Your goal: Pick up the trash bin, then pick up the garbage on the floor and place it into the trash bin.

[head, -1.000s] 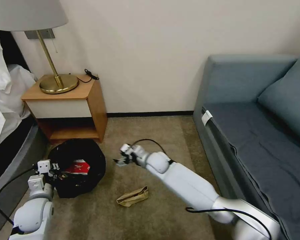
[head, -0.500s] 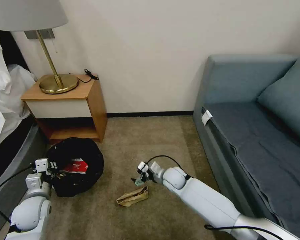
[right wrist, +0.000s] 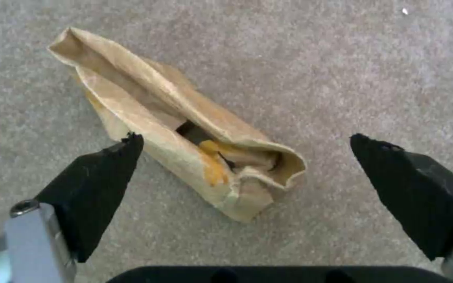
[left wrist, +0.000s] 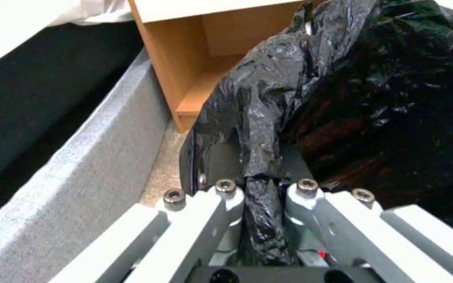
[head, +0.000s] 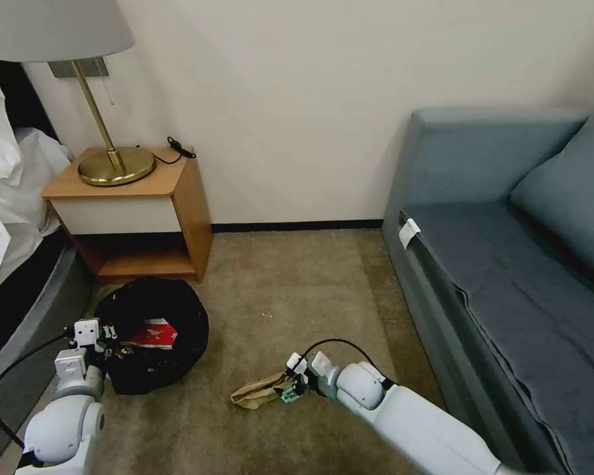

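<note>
Two grippers | R gripper (right wrist: pixel 245 151) dropped to paper bag (right wrist: pixel 179 118), jaws wide | L gripper (left wrist: pixel 260 188) still clamps bin liner (left wrist: pixel 342 78)

glossy white rounded arms trailing black cables, silver-grey linkages with hex screws, and black wedge-shaped fingers (right wrist: pixel 95 184).

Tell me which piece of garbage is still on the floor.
The crumpled brown paper bag, lying on the carpet between the open right gripper's fingers. The red-and-white carton already sits inside the trash bin.
</note>
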